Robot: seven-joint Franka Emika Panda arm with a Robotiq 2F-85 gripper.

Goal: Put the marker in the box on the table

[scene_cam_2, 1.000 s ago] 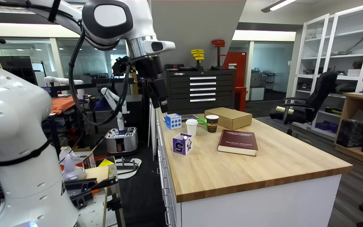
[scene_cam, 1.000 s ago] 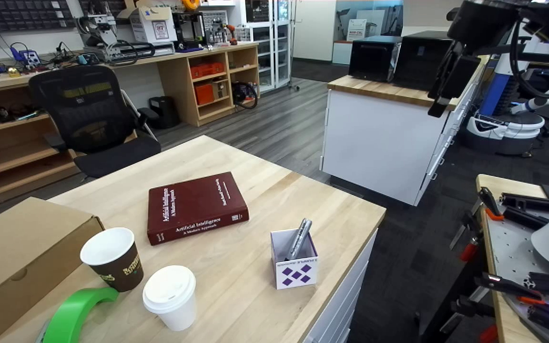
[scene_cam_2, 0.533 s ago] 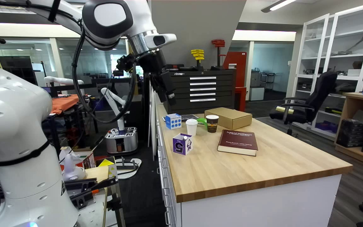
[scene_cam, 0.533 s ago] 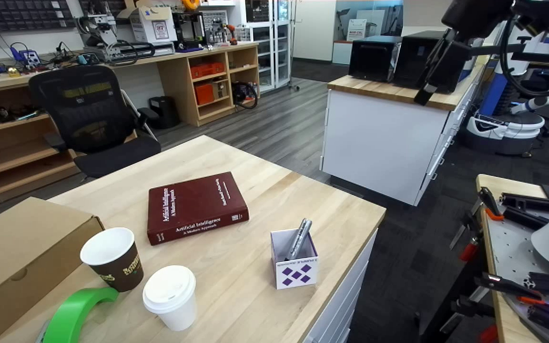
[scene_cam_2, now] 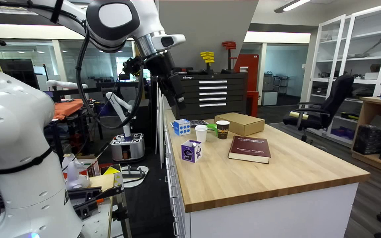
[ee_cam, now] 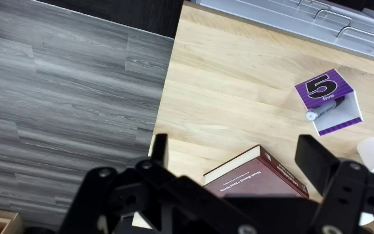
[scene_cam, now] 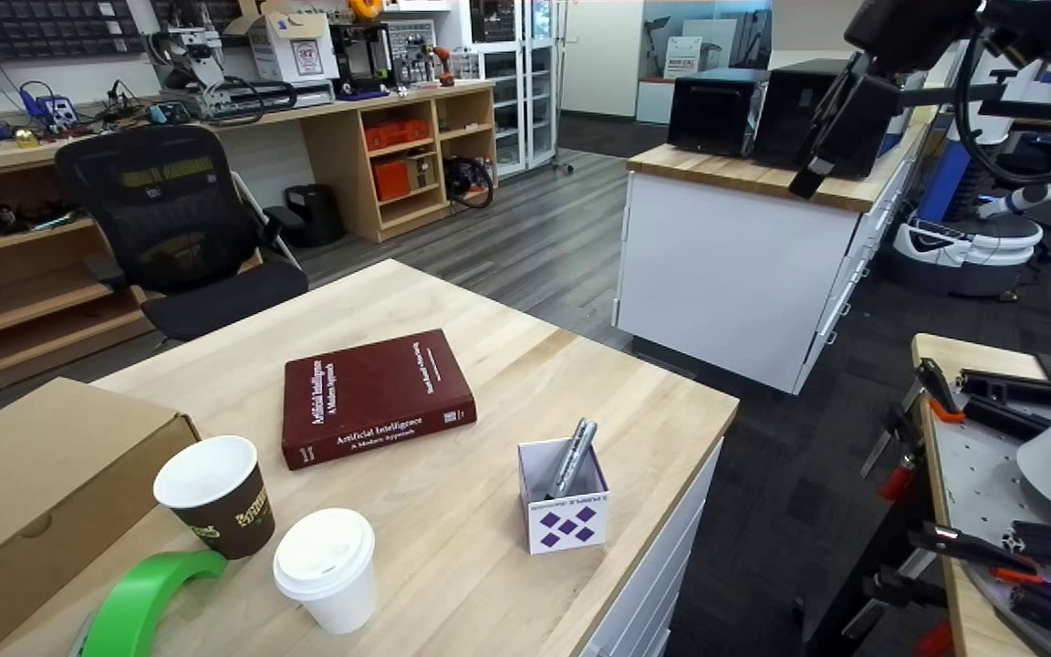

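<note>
The marker (scene_cam: 573, 459) is a slim grey stick leaning inside the small white and purple box (scene_cam: 567, 527). Its upper end sticks out over the rim. The marker (scene_cam_2: 194, 144) and box (scene_cam_2: 191, 154) also show in an exterior view. The box stands on the light wooden table (scene_cam: 452, 511) near its drawer-side edge. In the wrist view, the marker (ee_cam: 325, 109) lies against the inner wall of the box (ee_cam: 320, 87), right of my fingers. My gripper (ee_cam: 233, 136) is open and empty, high above the table. In an exterior view, my gripper (scene_cam_2: 179, 103) hangs above the box's level.
A dark red book (scene_cam: 378, 397), a white lidded cup (scene_cam: 327, 570), a brown cup (scene_cam: 218, 497), a green curved object (scene_cam: 142, 602) and a large cardboard box (scene_cam: 51, 493) are on the table. A blue and white box (scene_cam_2: 182, 127) stands farther along the drawer-side edge.
Since one second ago my gripper has moved left in one exterior view, and right and up in the other. It has barely moved in the last half second. The marker and box have not moved.
</note>
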